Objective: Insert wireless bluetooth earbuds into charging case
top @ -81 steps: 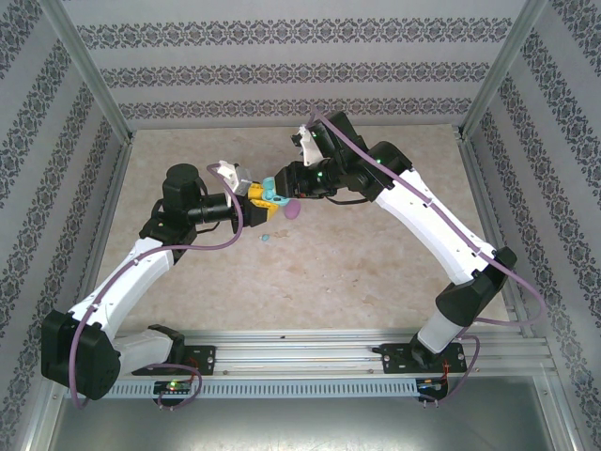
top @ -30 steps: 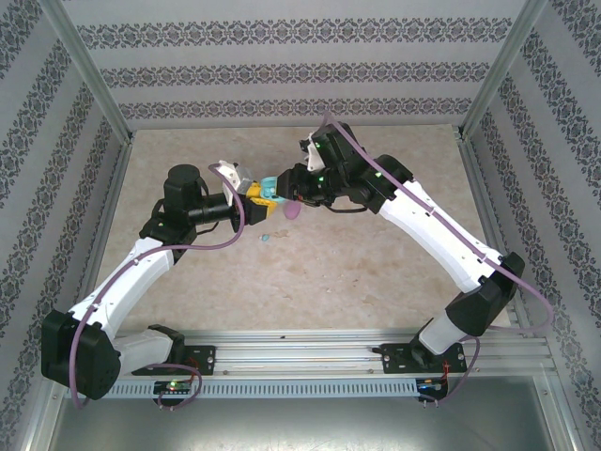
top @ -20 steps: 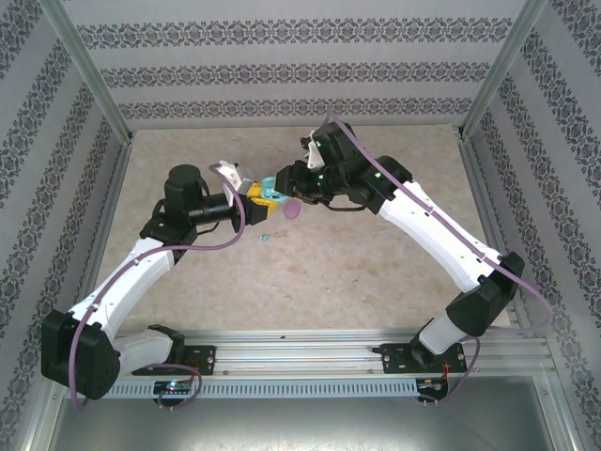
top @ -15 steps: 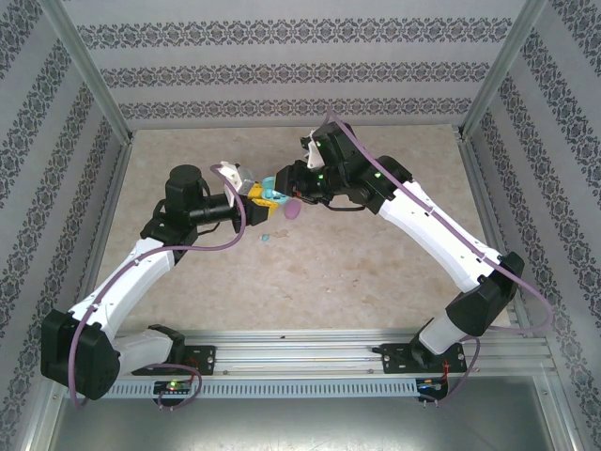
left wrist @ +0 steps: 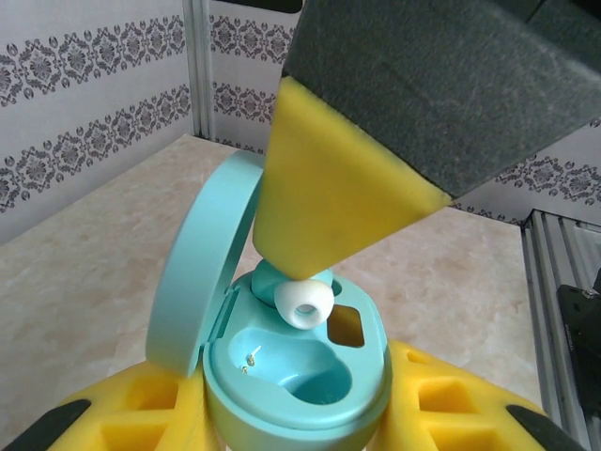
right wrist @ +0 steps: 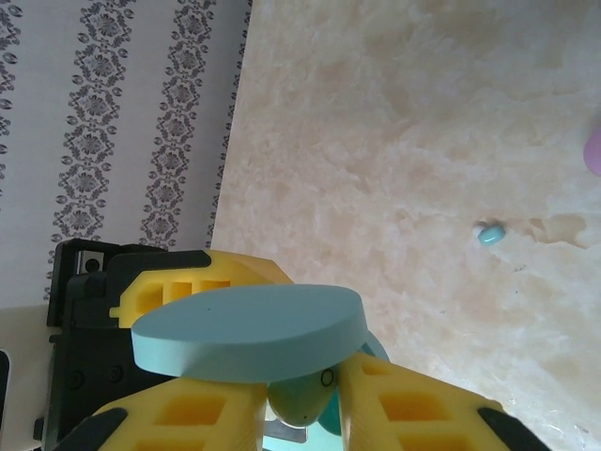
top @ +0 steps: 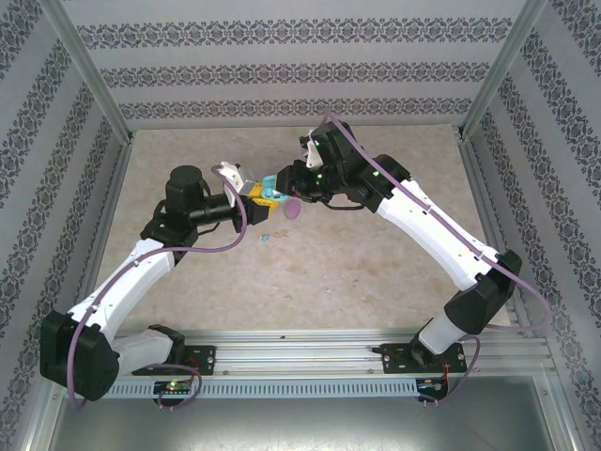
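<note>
My left gripper is shut on the base of a light blue charging case, which it holds upright with its lid swung open. One moulded slot is bare, with small gold contacts. My right gripper is shut on a light blue earbud with a white tip, held just above the case's far slot. From the right wrist, the lid covers most of the case. A second light blue earbud lies loose on the table. The pink-purple earbuds are out of view.
A pink-purple oval case lies on the table just right of the two grippers, its edge showing in the right wrist view. The beige tabletop is bounded by patterned walls and metal frame posts.
The right gripper has edged in over the open case with the earbud. The left gripper and case have shifted only slightly.
</note>
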